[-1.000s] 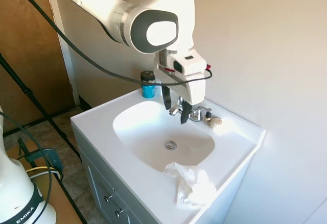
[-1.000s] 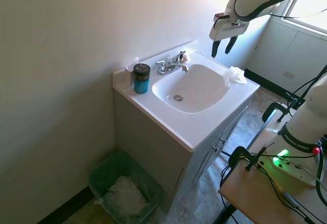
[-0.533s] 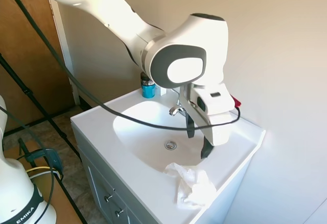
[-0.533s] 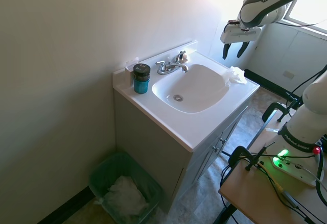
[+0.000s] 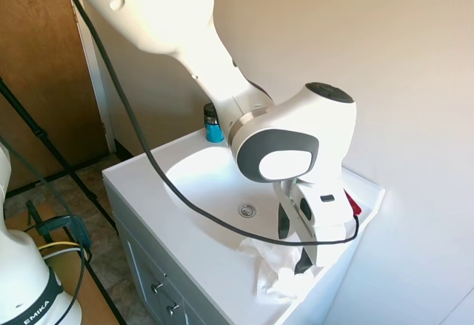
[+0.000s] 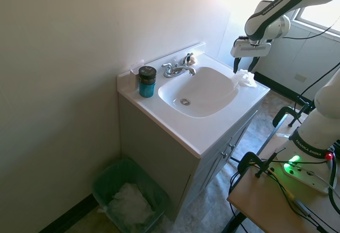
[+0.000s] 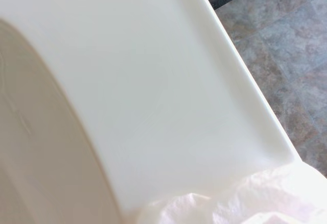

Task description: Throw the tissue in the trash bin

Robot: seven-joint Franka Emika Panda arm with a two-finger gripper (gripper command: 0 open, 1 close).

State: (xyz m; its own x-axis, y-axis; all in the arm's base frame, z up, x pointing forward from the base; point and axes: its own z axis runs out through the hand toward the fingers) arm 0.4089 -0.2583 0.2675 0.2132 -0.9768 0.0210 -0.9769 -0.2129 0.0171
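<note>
Tissue (image 5: 280, 275) sits crumpled on the near front corner of the sink table (image 5: 185, 255), just beside the basin rim, partly over the basin edge. Hand (image 5: 293, 248) is right above it, fingers spread apart, pointing down, gripping nothing; one fingertip looks to be at or touching the paper, contact can't be confirmed. Wrist view shows the tissue (image 7: 245, 203) at frame edge, bare table top next to it, tiled floor (image 7: 286, 55) past the lip.

Basin with drain (image 5: 247, 210) lies behind the tissue. Further back: faucet (image 6: 175, 69), small shell-like item (image 6: 190, 59) by it, blue jar with dark lid (image 6: 147, 82) at the back corner near the wall.

Trash bin (image 6: 130, 198) is on the floor beside the cabinet, well apart from the tissue, already holding white paper. Sink cabinet stands between them.
</note>
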